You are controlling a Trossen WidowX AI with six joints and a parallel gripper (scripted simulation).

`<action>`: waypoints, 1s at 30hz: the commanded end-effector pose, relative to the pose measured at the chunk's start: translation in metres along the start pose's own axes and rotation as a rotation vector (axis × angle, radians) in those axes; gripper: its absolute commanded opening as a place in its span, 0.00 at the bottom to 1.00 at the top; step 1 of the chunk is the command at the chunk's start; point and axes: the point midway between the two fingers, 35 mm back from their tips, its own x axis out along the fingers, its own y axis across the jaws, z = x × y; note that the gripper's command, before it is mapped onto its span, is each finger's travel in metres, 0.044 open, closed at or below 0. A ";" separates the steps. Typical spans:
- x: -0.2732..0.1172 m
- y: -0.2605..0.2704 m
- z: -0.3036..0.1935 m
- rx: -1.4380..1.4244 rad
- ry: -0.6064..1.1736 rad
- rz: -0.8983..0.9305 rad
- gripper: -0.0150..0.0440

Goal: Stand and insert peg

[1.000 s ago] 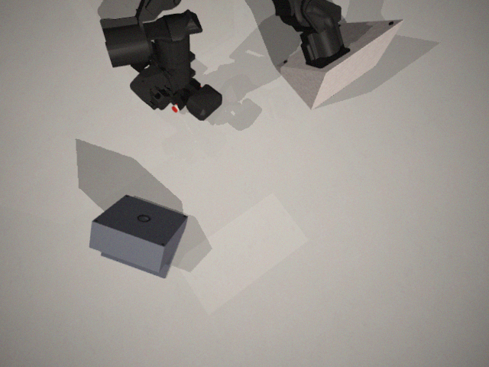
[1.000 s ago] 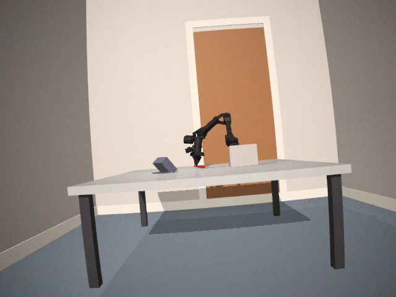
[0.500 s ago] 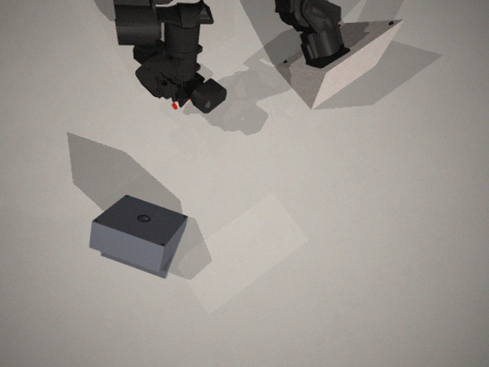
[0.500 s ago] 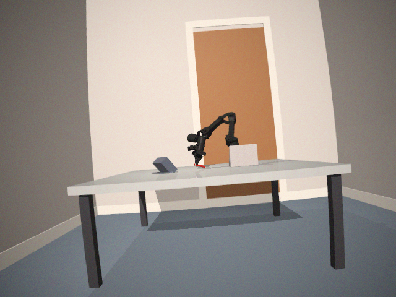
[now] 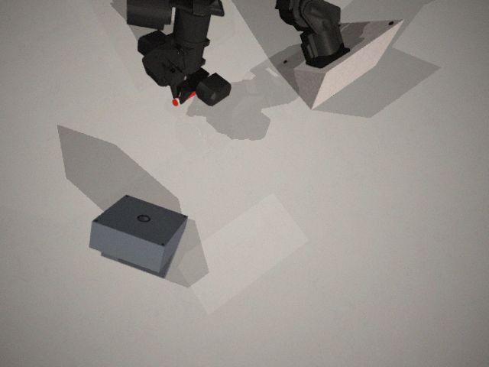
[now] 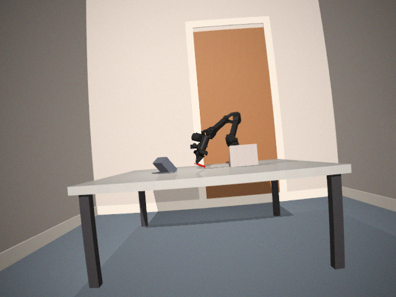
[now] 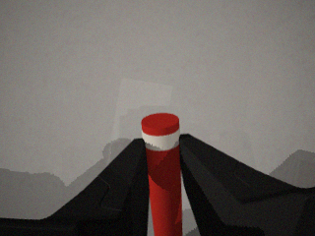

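Observation:
The red peg (image 5: pixel 191 95) (image 6: pixel 201 165) (image 7: pixel 165 197) is held in my gripper (image 5: pixel 178 98) (image 6: pixel 197 162) (image 7: pixel 161 147), which is shut on it close to the white-banded end. In the exterior view the peg is tilted, banded end higher and plain end low near the table (image 6: pixel 127 182); whether it touches is too small to tell. In the wrist view the banded end points toward the camera between the fingertips. The grey sloped panel (image 5: pixel 118 213) (image 6: pixel 164 164) stands apart from the gripper, with one round hole (image 5: pixel 144 218) in its dark face.
A pale wedge-shaped block (image 5: pixel 355 66) (image 6: pixel 243 155) stands by the arm's base, to the right of the gripper in the top and exterior views. Shadows of the arm and blocks fall on the table. A lighter rectangular patch (image 5: pixel 252 248) shows on the table right of the panel.

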 end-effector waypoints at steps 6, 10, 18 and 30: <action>-0.006 -0.001 -0.003 0.001 -0.088 -0.003 0.34; -0.009 -0.001 -0.005 0.000 -0.123 -0.003 0.34; -0.013 -0.001 -0.008 0.000 -0.192 -0.003 0.34; -0.019 -0.001 -0.013 -0.002 -0.296 -0.003 0.34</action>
